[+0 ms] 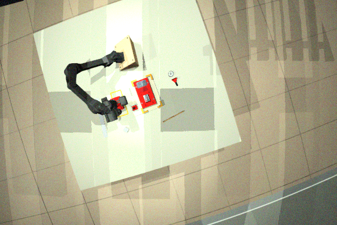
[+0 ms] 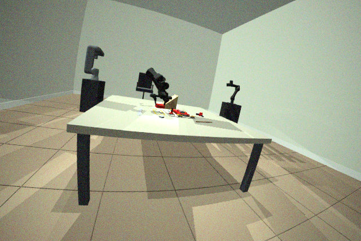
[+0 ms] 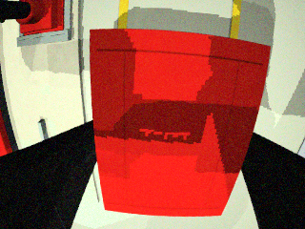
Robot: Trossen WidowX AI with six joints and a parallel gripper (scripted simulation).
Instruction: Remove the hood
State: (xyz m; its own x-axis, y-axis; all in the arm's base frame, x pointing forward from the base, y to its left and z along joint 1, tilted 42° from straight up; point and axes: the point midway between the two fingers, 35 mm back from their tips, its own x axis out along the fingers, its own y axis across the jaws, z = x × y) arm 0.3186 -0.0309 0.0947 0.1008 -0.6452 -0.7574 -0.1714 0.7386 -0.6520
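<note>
My gripper (image 1: 119, 105) (image 3: 172, 133) is shut on the red hood (image 1: 116, 98) (image 2: 159, 105) (image 3: 173, 81), with one black finger on each side of it. The hood overlaps the marked area, a yellow outline (image 1: 116, 91) (image 3: 123, 13), in the top view. In the wrist view its far edge crosses two yellow lines. In the exterior view the hood looks raised above the table; the exact gap cannot be told. The red toy car (image 1: 149, 103) (image 2: 181, 112) lies to the right of the marked area, between orange corners. The arm hides part of the outline.
A slanted wooden block (image 1: 125, 49) (image 2: 172, 101) stands near the arm's base. A small red part (image 1: 134, 107) lies between outline and car. A pale square piece (image 1: 126, 129), a thin brown stick (image 1: 173, 116), a red-and-black part (image 1: 175, 80) and a ring (image 1: 168, 74) lie around.
</note>
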